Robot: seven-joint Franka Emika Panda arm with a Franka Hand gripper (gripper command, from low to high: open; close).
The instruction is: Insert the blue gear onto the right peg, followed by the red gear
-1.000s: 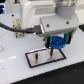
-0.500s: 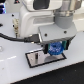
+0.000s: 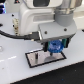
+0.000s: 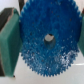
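Note:
My gripper is shut on the blue gear, a toothed bright blue disc, and holds it just above the grey black-edged plate. In the wrist view the blue gear fills the frame between the green finger pads, and its centre hole is open. One thin dark pin stands on the plate toward the exterior view's left. The right peg shows just below the blue gear. The red gear is out of view.
The plate lies on a white table. The arm's white body and a black cable fill the upper part of the exterior view.
The gripper has moved down and slightly toward the exterior view's left with the blue gear, closer to the plate.

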